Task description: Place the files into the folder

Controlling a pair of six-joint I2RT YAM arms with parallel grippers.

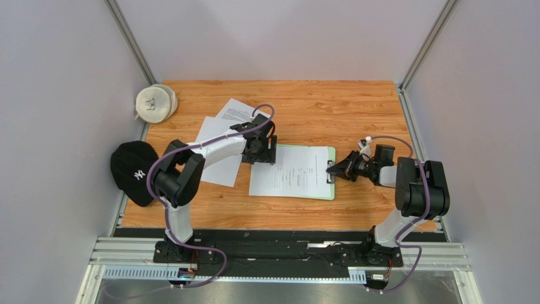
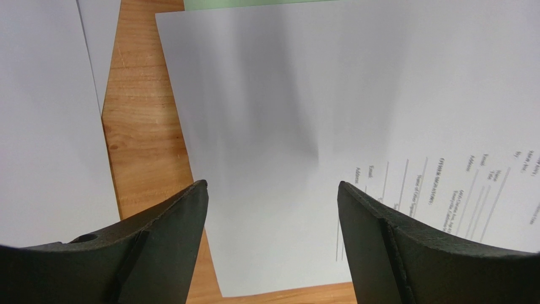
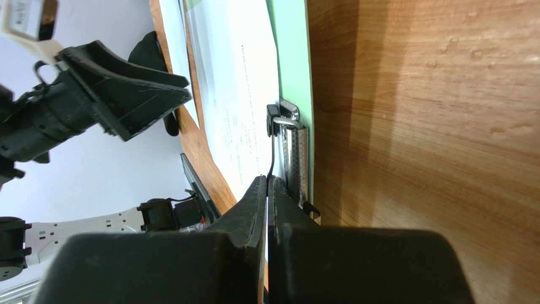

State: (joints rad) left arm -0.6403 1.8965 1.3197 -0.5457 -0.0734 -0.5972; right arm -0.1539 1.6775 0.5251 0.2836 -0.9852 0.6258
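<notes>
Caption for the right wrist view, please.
Right gripper shut on the folder's metal clip, a printed sheet lying on the folder.

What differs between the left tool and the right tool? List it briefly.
The left tool is open; the right tool is shut. The left tool hangs over a printed sheet; the right tool pinches the clip at one short edge of the clipboard. Both are black.

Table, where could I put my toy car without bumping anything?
Bare wood runs along the far edge of the table, beyond the folder and right gripper. Another free strip lies in front of the folder, nearer the arms' bases. The left side is crowded: loose files, left gripper, a black cap and a white pouch.
</notes>
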